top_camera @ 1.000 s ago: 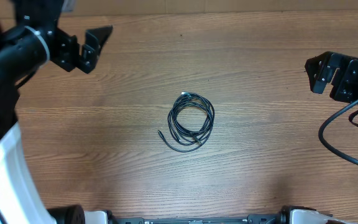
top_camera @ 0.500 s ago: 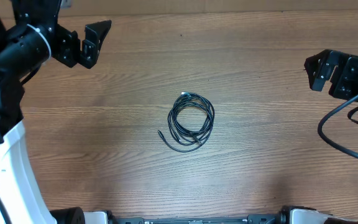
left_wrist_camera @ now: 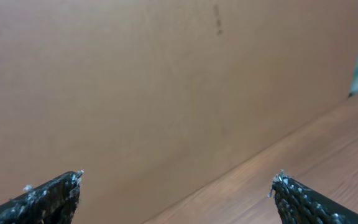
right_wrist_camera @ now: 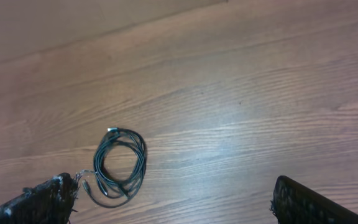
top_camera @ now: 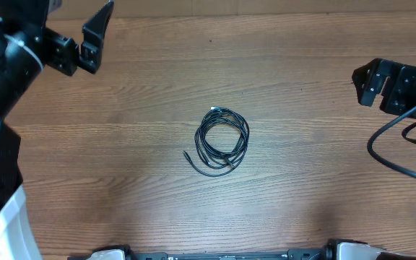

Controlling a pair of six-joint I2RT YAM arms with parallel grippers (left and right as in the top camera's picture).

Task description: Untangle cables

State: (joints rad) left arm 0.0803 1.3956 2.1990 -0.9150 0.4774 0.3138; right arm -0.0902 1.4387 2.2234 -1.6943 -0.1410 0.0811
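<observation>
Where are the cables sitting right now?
The cables lie coiled centre-frame in the overhead view, roughly midway between the left gripper and the right gripper, touching neither; the right wrist view shows them lower left.

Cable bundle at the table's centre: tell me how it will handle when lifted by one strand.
The cables are thin and lie in loose overlapping loops, so they will probably droop floppily. No tie shows on the coil, so lifting one strand may drag the rest. A loose end trails out and would likely dangle.
</observation>
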